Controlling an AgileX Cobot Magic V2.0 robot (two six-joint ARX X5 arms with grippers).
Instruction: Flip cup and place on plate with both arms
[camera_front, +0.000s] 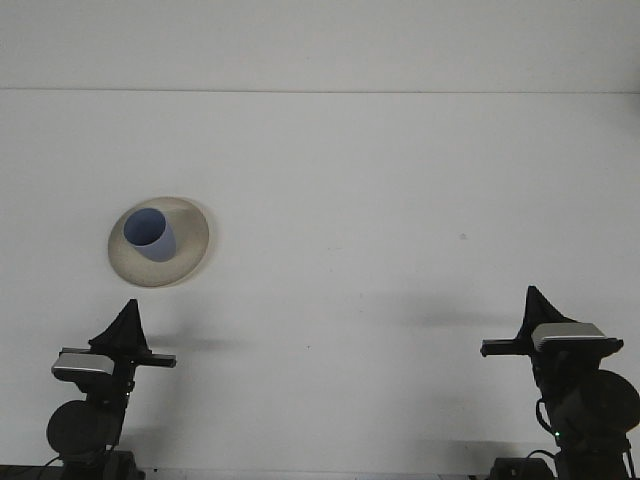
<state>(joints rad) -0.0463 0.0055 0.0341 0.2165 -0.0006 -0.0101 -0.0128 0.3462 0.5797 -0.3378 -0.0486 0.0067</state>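
Front view: cup (150, 234) upright on plate (185, 262), task looks done. Left gripper (126, 326) parked, right gripper (539, 305) starting to move; finger state unclear. Next: right gripper lowers and draws back to rest.

white table (400, 200), beige plate (190, 240) resting on it (left side)

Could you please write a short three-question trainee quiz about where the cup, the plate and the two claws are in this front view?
1. True or false: the blue cup stands on the beige plate.
2. Which claw is nearer the plate: left claw or right claw?
3. Multiple choice: the cup's opening faces A) upward, B) down onto the plate, C) cannot be seen.

Key: 1 true; 2 left claw; 3 A.
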